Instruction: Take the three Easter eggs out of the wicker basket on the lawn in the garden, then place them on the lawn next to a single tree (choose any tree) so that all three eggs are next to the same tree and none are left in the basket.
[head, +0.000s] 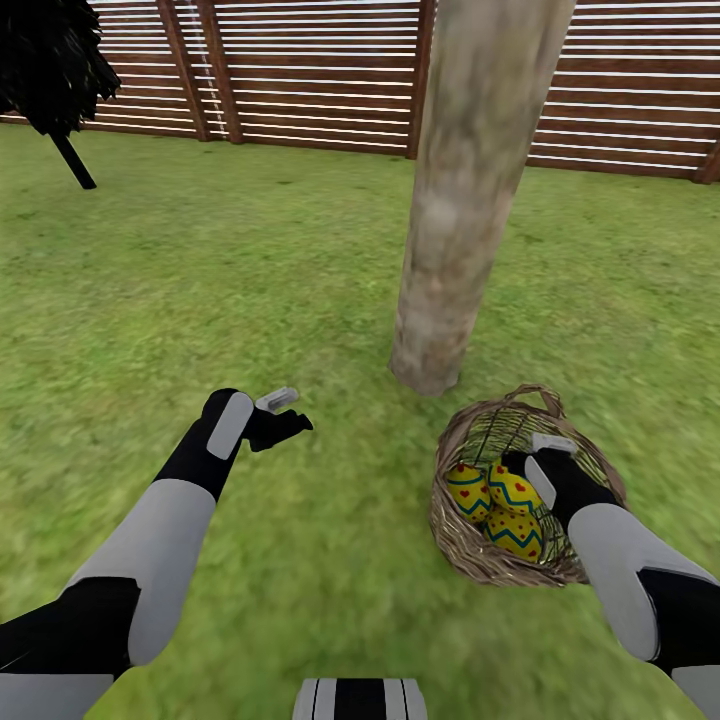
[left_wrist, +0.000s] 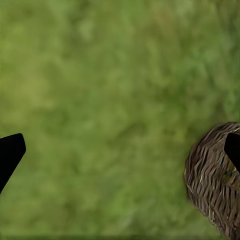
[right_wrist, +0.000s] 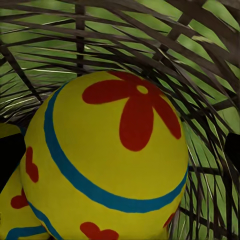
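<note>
The right gripper (head: 530, 458), spread wide, is reaching into the basket (head: 470, 560) by the tree (head: 450, 250), an egg (right_wrist: 107, 160) lying straight ahead between its fingers, while the left gripper (head: 285, 410) is hanging open over lawn (head: 250, 270).

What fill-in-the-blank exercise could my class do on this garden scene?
1. All ____ eggs lie in the basket.
2. The basket sits on the lawn beside the tree's ____.
3. The ____ hand reaches into the basket.
4. The left hand is over bare ____.

Missing words: three; trunk; right; grass
</note>
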